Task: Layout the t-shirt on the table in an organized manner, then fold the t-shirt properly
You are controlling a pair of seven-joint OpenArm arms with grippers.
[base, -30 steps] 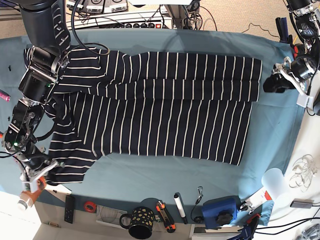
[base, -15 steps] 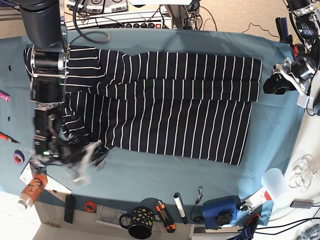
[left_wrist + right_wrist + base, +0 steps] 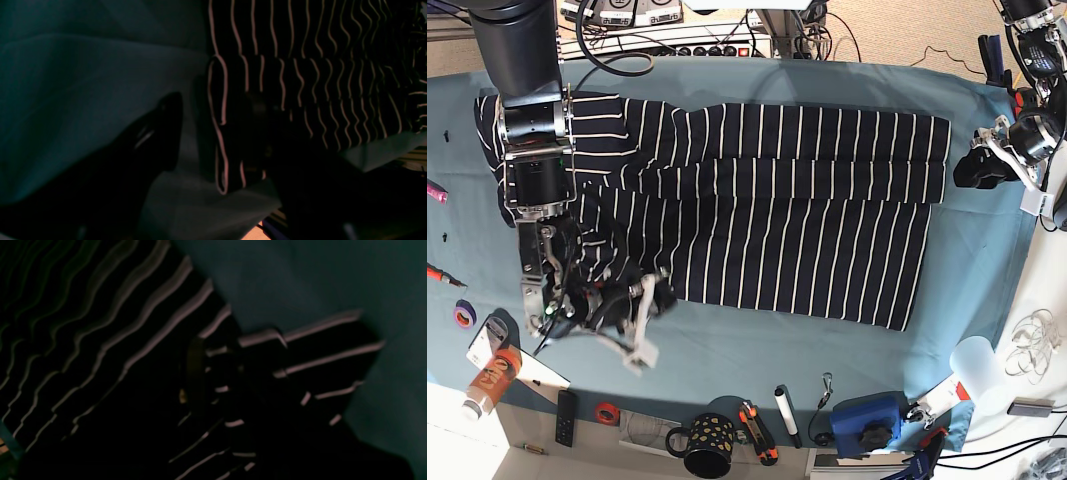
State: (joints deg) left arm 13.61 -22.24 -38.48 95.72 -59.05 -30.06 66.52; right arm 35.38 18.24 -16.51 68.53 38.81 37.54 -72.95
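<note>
My right jaws [image 3: 632, 318] move, part open and empty, over the sleeve side of the striped t-shirt [image 3: 797, 220], spread on the worktop [image 3: 727, 350] and partly folded; my left jaws [image 3: 987, 160] hang open beside its hem.

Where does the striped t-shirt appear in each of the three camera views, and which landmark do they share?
Base: the t-shirt spreads across the middle of the table.
Left wrist: top right, its edge near centre.
Right wrist: left and centre.
Shared landmark: the teal cloth beside the stripes.
</note>
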